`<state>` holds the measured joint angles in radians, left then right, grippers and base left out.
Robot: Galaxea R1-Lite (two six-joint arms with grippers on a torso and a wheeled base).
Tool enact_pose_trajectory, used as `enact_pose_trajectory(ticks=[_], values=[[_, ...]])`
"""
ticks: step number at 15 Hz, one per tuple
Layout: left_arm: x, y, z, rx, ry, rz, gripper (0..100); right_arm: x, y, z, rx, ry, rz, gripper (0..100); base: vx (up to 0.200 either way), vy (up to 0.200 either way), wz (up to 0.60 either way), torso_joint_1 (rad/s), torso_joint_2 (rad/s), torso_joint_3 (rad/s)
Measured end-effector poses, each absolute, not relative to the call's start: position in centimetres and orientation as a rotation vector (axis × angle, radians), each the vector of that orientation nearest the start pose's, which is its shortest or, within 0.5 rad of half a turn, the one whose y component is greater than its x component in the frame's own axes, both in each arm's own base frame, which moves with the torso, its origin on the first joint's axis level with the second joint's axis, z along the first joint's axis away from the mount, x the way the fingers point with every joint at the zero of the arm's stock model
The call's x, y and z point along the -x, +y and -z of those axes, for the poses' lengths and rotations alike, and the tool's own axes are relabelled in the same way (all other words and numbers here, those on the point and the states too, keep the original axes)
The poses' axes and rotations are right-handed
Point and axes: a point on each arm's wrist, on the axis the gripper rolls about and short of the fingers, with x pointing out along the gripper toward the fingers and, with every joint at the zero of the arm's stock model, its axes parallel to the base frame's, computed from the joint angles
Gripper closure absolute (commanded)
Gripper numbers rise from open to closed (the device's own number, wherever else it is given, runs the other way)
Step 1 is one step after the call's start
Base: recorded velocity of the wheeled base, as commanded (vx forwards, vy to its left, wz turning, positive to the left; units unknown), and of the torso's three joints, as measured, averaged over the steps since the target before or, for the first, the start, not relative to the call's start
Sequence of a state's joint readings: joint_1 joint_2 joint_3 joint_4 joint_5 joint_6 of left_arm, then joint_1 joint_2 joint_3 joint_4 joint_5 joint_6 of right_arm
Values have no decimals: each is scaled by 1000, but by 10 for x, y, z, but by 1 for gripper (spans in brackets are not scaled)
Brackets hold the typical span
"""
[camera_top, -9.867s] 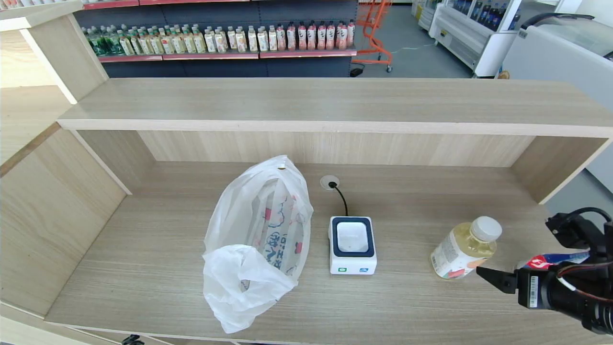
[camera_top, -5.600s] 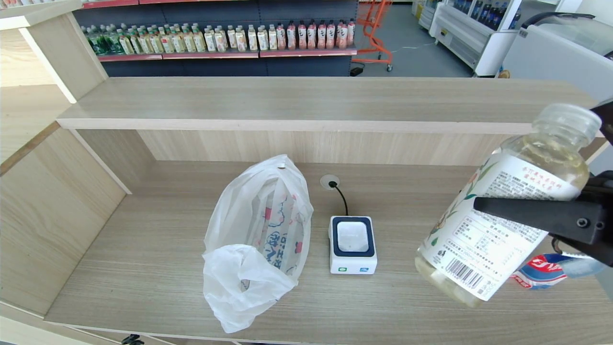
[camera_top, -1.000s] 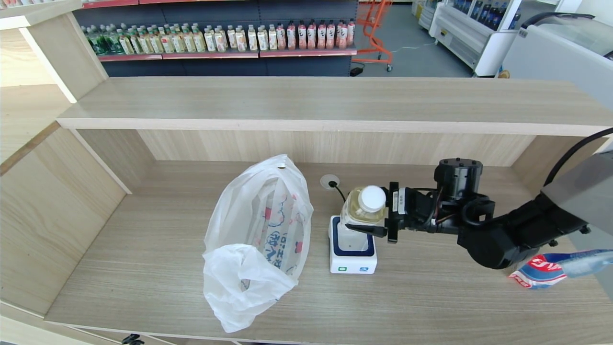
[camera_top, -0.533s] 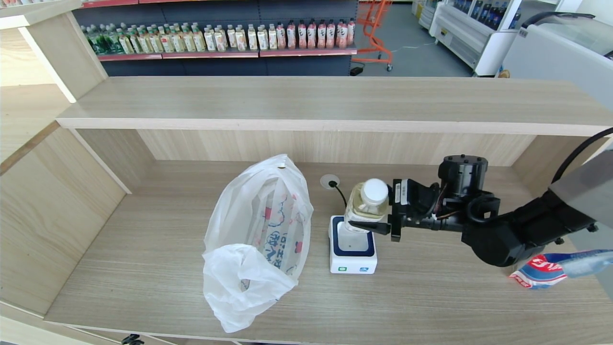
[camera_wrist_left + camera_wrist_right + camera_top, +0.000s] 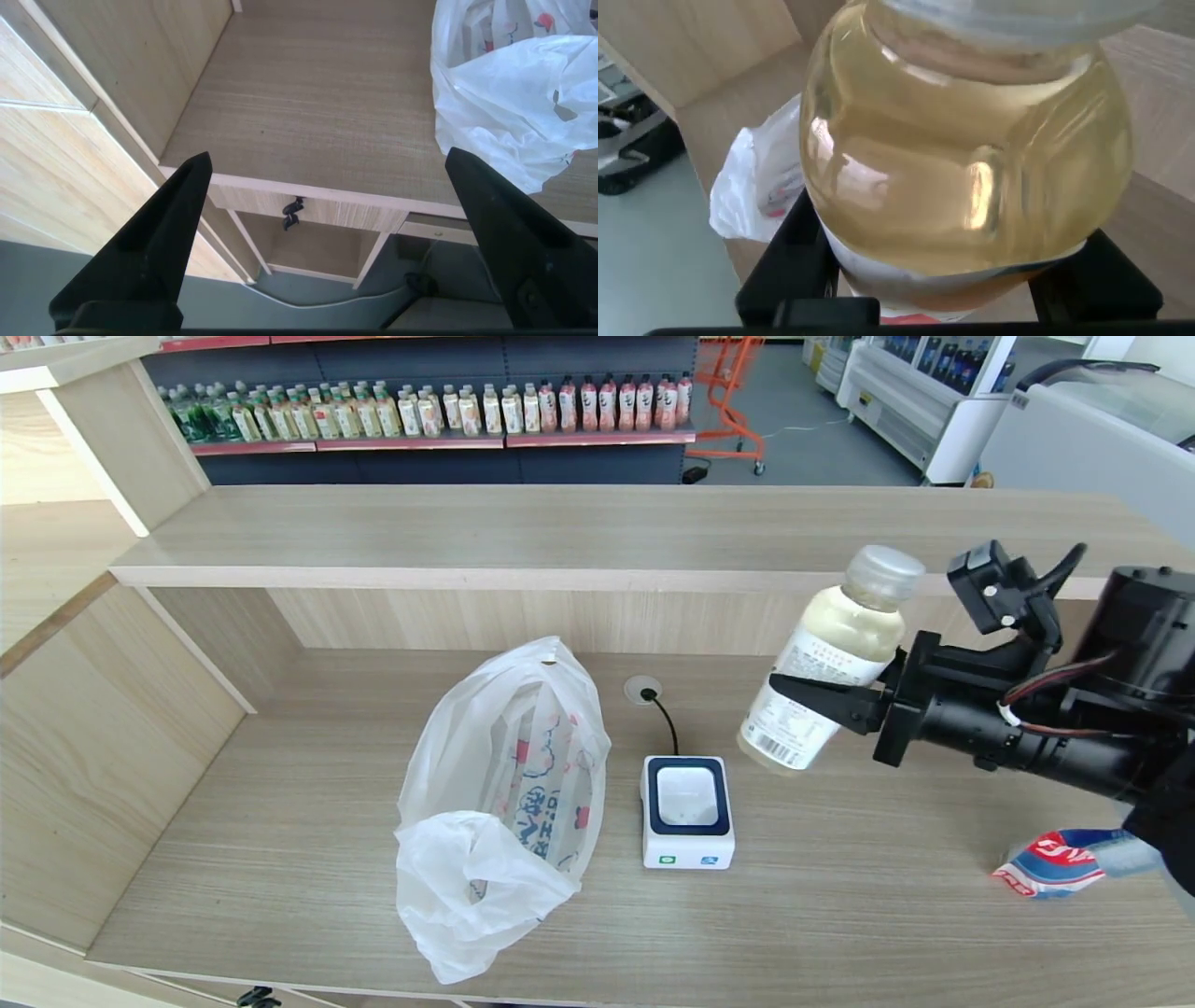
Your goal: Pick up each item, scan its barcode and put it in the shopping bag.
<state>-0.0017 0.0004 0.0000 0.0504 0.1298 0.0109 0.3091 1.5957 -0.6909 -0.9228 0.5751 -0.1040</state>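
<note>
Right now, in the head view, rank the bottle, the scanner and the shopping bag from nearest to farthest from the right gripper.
1. bottle, clamped in the right gripper.
2. scanner, on the counter to its left.
3. shopping bag, farther left beyond the scanner.

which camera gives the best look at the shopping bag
The head view: it shows the whole shopping bag lying on the counter with its mouth open, left of the scanner. The left wrist view catches one crumpled end near the counter's front edge; the right wrist view shows a small patch behind the held bottle.
</note>
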Motion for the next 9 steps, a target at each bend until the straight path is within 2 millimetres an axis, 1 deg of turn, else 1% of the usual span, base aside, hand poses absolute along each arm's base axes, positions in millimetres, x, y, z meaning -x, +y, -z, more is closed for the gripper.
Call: enact_pose_trajectory(ticks=[1, 3, 5, 7, 9], values=[[23, 3, -70, -14, 51, -128, 0, -243, 89, -212, 34, -26, -755, 100, 0, 0, 0, 0, 0, 0], [23, 3, -70, -14, 51, -128, 0, -219, 79, -212, -61, 23, -592, 100, 0, 0, 0, 0, 0, 0], [23, 3, -70, -14, 51, -128, 0, -201, 71, -213, -94, 56, -538, 100, 0, 0, 0, 0, 0, 0], [23, 3, -70, -14, 51, -129, 0, -185, 65, -216, -101, 38, -532, 100, 0, 0, 0, 0, 0, 0], [23, 3, -70, -14, 51, -128, 0, -170, 61, -215, -123, 44, -532, 100, 0, 0, 0, 0, 0, 0]])
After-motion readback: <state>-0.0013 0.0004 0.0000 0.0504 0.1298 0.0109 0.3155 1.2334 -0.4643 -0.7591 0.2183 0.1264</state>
